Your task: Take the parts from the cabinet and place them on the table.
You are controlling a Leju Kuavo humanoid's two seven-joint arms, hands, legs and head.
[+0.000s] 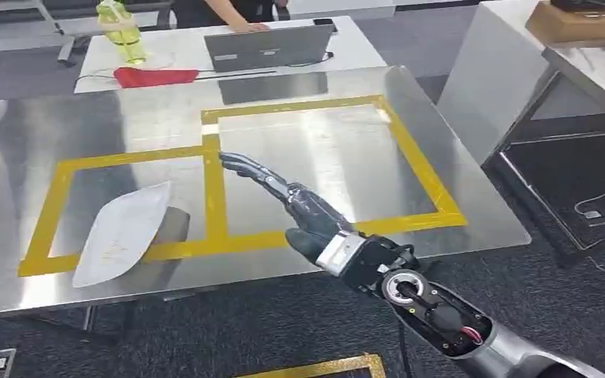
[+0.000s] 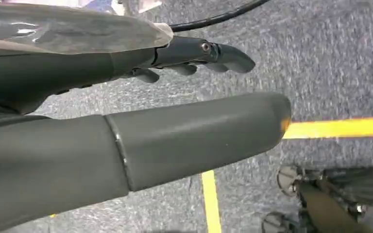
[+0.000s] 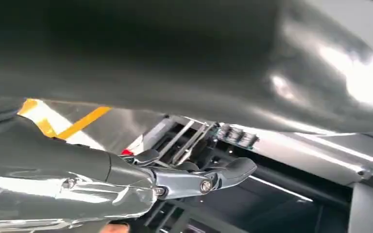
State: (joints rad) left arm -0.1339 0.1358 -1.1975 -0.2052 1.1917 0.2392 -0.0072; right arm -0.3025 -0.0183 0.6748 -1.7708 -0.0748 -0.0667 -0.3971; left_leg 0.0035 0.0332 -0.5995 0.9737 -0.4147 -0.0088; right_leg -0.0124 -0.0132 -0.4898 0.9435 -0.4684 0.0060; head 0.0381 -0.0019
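White part lies on the steel table; right hand hovers, fingers extended, seemingly holding nothing.

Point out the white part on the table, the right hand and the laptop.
white part point(image 1: 122, 232): head view, middle of its flat face.
right hand point(image 1: 283, 193): head view, middle of the hand.
laptop point(image 1: 268, 46): head view, back of its lid.

A shiny steel table carries two rectangles of yellow tape side by side, and a flat white part lies across the near edge of the left one, over the tape.
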